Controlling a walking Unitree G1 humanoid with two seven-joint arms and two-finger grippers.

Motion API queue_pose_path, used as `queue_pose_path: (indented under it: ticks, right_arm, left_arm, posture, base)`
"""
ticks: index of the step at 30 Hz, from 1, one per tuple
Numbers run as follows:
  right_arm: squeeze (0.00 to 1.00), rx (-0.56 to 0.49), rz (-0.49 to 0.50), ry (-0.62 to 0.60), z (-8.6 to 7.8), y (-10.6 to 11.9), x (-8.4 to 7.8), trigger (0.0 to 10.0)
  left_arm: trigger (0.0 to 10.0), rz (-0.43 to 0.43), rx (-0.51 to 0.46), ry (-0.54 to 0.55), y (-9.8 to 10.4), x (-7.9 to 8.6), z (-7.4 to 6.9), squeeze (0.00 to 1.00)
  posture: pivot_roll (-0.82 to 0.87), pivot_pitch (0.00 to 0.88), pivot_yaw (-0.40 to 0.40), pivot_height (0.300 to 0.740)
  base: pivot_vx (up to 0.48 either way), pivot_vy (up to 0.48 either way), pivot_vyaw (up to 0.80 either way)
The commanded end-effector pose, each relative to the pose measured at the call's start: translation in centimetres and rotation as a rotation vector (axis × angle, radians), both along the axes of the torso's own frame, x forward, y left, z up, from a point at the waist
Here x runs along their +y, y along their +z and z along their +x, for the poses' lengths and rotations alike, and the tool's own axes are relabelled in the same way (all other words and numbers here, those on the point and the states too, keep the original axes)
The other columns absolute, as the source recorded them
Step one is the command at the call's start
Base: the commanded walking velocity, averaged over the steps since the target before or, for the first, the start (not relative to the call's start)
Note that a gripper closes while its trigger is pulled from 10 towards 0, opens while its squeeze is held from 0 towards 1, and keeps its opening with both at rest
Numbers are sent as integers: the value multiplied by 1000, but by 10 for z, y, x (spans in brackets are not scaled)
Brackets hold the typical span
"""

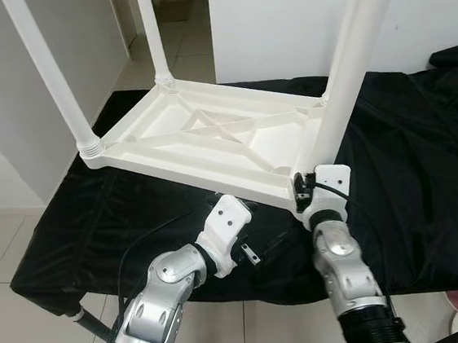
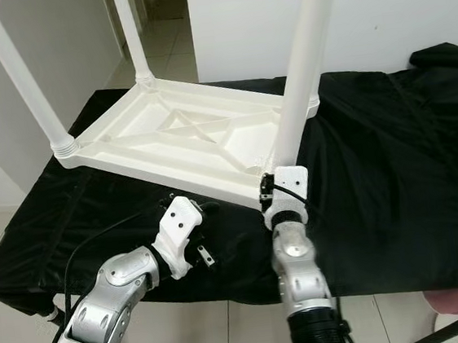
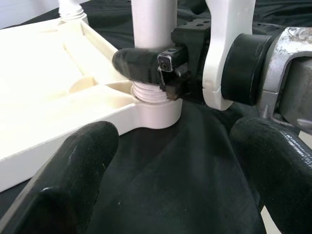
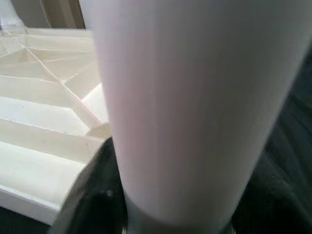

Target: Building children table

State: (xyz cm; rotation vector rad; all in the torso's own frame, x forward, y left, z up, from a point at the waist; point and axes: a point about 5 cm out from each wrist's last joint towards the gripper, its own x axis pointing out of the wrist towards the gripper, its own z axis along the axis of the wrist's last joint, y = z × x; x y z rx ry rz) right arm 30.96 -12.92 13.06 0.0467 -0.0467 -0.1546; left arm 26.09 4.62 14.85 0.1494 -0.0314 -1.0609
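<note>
Gripping a smooth round plastic leg (image 1: 349, 69): right claw (image 1: 302, 182).

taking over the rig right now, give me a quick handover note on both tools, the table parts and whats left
Right tool: shut on the near-right leg at its base, where it enters the corner socket.
Left tool: open, holding nothing, above the black cloth just in front of that corner.
Tabletop lies upside down on the cloth. Far-left leg and back leg stand in their sockets.
Thread ridges show at the near-right leg's base, so it may not be fully seated.
Left: finish seating that leg. I cannot tell whether the far-right corner has a leg. Then turn the table upright.
</note>
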Motion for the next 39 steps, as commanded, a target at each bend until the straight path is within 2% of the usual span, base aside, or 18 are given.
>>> queue_pose_path:
  ticks: [1,2,8,9,10,13,14,16,18,20,26,32,33,34,35,37,38,39]
  right_arm:
    - [890,23,11,8,-2,-4,1,10000]
    - [1000,-9,5,26,-2,1,-2,10000]
    - [1000,-65,-4,112,0,8,-13,10000]
    - [224,-71,-15,153,0,7,-17,10000]
    - [0,-75,-23,191,0,7,-21,10000]
    - [0,-69,-46,309,1,6,-29,10000]
    - [0,-69,-46,309,1,6,-29,10000]
    - [0,-56,-108,456,5,6,-41,10000]
    - [0,-56,-108,456,5,6,-41,10000]
    - [0,-19,-155,567,11,7,-53,10000]
    - [0,19,-208,663,22,11,-62,10000]
    - [0,41,-244,746,32,15,-61,10000]
    - [0,52,-256,773,34,15,-59,6471]
    - [0,52,-256,773,34,15,-59,6471]
    - [0,61,-272,806,37,14,-57,4471]
    - [0,62,-278,815,38,14,-57,4471]
    - [0,63,-287,822,38,14,-56,196]
    - [0,62,-296,825,39,14,-55,0]
  left_arm:
    - [10000,-2,-15,42,1,2,2,0]
    - [10000,-1,-15,48,1,3,1,0]
    - [10000,-3,-11,65,0,5,0,0]
    - [10000,-2,-10,68,0,5,-1,0]
    - [10000,-1,-10,70,-1,5,-1,0]
    - [10000,0,-11,78,-1,6,0,0]
    - [10000,0,-11,78,-1,6,0,0]
    - [10000,0,-13,81,0,7,2,0]
    - [10000,0,-13,81,0,7,2,0]
    - [10000,1,-17,81,1,7,2,0]
    - [10000,3,-20,78,2,7,2,0]
    - [10000,6,-22,76,2,7,2,0]
    - [10000,7,-23,76,3,7,2,0]
    - [10000,7,-23,76,3,7,2,0]
    - [10000,8,-23,76,3,7,3,0]
    - [10000,8,-24,76,3,8,3,0]
    - [10000,7,-24,77,3,7,3,0]
    - [10000,6,-24,77,3,7,3,0]
  posture:
    - [-50,7,59,740]
    - [-38,11,51,740]
    - [-27,13,41,740]
    - [-24,13,38,740]
    - [-23,12,37,740]
    - [-20,13,37,740]
    - [-20,13,37,740]
    - [-20,9,39,740]
    - [-20,9,39,740]
    - [-19,6,44,740]
    - [-17,6,47,740]
    - [-6,5,52,740]
    - [-5,6,53,740]
    - [-5,6,53,740]
    - [-4,8,53,740]
    - [-4,8,53,740]
    - [-5,8,54,740]
    - [-5,8,54,740]
  base:
    - [0,0,0]
    - [0,0,0]
    - [0,0,0]
    - [0,0,0]
    - [0,0,0]
    - [0,0,0]
    - [0,0,0]
    - [0,0,0]
    - [0,0,0]
    - [0,0,0]
    - [0,0,0]
    - [0,0,0]
    - [0,0,0]
    - [0,0,0]
    - [0,0,0]
    - [0,0,0]
    - [0,0,0]
    - [0,0,0]
